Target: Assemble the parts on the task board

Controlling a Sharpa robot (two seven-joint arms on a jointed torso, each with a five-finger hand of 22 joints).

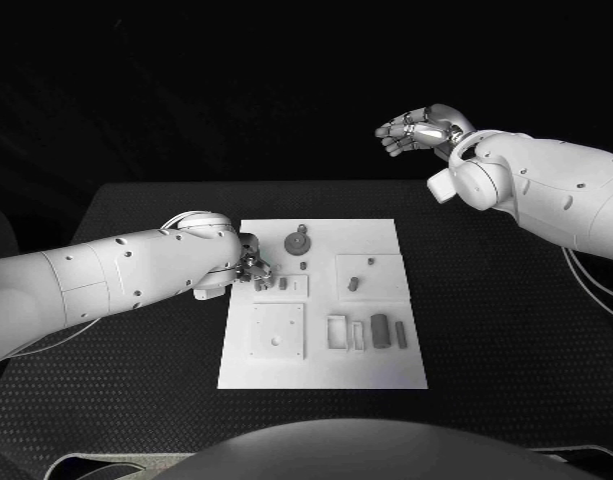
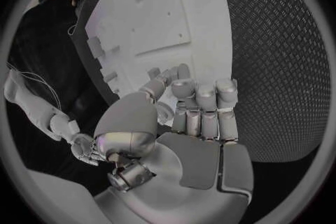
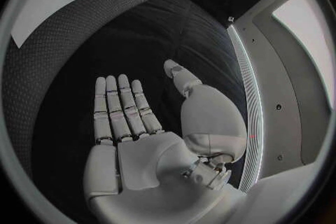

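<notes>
Left hand [image 1: 253, 266] at task board [image 1: 378, 240] left edge, centre frame, fingers curled; grasp cannot tell. Right hand [image 1: 424, 130] upper right, released, fingers straight, above bench [image 1: 508, 300].

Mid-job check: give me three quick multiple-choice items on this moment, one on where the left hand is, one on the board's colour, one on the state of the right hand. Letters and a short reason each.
1. Where is the left hand?
A. At the board's left edge, over its upper part
B. Off the table's near edge
C. Raised beyond the table's far edge

2. What colour is the board?
A. Black
B. White
C. Red

3. What state is the right hand in?
A. Gripping a part
B. Pressing on the board
C. Empty, fingers stretched out

Answers:
1 A: the left hand sits at the left edge of the board, by the small parts there.
2 B: the board shows as a white plate on the black table.
3 C: the right hand holds nothing, its fingers extended, lifted beyond the table's far right corner.
</notes>
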